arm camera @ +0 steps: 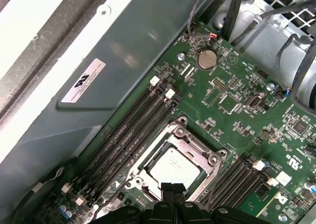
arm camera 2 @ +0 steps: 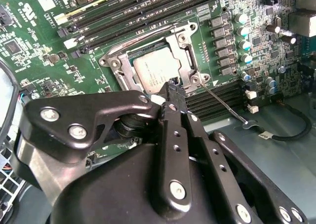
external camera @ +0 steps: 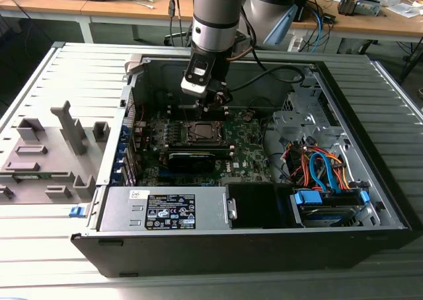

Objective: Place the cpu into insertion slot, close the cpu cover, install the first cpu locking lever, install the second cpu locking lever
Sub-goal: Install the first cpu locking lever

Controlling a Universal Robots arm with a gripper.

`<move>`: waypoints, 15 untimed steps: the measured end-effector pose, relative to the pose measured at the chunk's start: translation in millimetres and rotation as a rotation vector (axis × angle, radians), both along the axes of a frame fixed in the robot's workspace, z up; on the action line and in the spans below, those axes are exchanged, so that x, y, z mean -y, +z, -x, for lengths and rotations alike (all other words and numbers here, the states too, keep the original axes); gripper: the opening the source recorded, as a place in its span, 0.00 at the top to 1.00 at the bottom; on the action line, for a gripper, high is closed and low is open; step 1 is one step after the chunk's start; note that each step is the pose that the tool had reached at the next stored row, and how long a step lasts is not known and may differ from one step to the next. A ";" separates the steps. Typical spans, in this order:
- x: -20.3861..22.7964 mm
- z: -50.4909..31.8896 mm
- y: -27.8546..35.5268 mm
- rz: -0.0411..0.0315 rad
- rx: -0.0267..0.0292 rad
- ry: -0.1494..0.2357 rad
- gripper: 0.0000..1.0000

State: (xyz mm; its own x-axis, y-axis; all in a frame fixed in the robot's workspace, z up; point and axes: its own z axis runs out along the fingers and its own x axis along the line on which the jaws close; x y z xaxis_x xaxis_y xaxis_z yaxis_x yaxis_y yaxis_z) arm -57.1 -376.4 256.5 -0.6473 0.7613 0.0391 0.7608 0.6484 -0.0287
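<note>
The cpu (arm camera 2: 155, 71) (arm camera: 175, 166) lies flat in the insertion slot (external camera: 203, 132) on the green motherboard. The silvery cpu cover (arm camera 2: 185, 46) (arm camera: 195, 142) lies down around it, framing the chip's metal top. My gripper (arm camera 2: 173, 86) (arm camera: 173, 187) (external camera: 217, 105) is shut with nothing between its fingers. Its tips hang just above the edge of the cover. A thin wire locking lever (arm camera 2: 224, 103) (arm camera: 213, 184) sticks out from the socket's corner, slanting over the black memory slots, right beside the fingertips.
Long black memory slots (arm camera: 128, 135) flank the socket on both sides. A black expansion card (external camera: 192, 160) lies in front of it, then the power supply (external camera: 165, 211). Coloured cables (external camera: 324, 168) and a drive cage fill the exterior view's right. The case wall (arm camera: 98, 61) stands close by.
</note>
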 end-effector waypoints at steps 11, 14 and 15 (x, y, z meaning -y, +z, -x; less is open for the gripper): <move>0.0 0.0 0.0 0.0000 0.0000 0.030 0.89; 0.0 0.0 0.0 0.0000 0.0000 0.038 0.89; 0.0 0.0 0.0 0.0000 0.0000 0.040 0.89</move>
